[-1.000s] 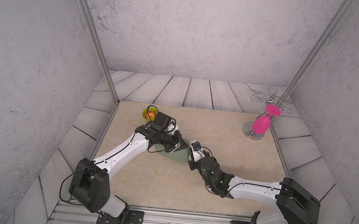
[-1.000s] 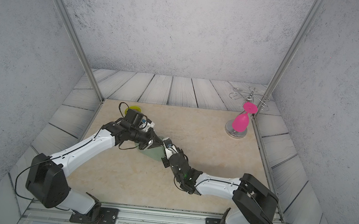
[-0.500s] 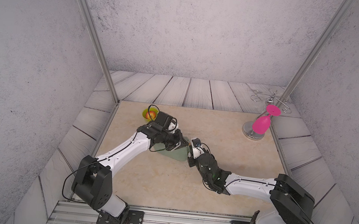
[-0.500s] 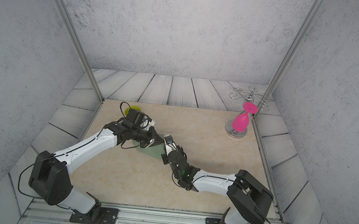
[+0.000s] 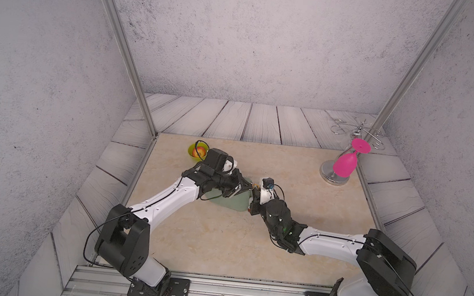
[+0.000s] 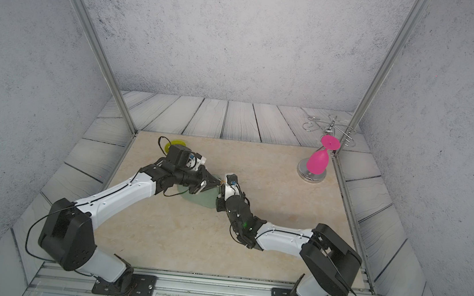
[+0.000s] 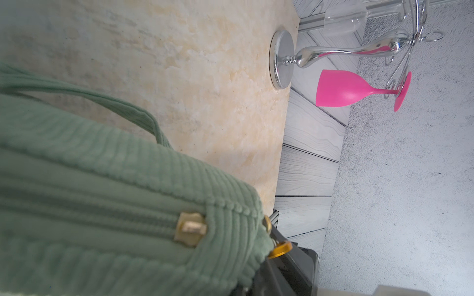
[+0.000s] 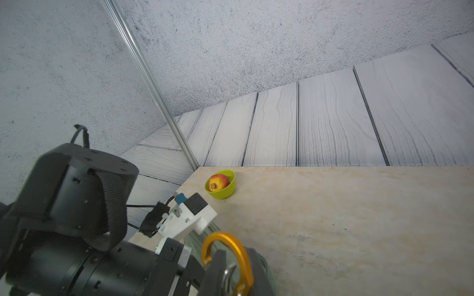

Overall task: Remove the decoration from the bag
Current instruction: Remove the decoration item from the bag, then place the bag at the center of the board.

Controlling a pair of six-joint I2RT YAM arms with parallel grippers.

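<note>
- Right wrist view showed a lime bowl [image 8: 223,195] holding 1 red-yellow fruit [image 8: 218,182] at the table's [image 8: 359,230] far left corner.
- Sage-green bag [image 5: 230,203] lay near the table's middle, its zipper [image 7: 191,229] shut in the left wrist view.
- Right gripper [image 8: 237,266] was clamped on the decoration's gold clasp [image 8: 224,235] at the bag's end; the plush was hidden.
- Left gripper [image 5: 246,186] was closed at that same end; its hold was unclear.

Grey speckled walls [image 5: 241,35]; pale plank floor [image 5: 262,124]; beige tabletop [image 5: 219,243].
</note>
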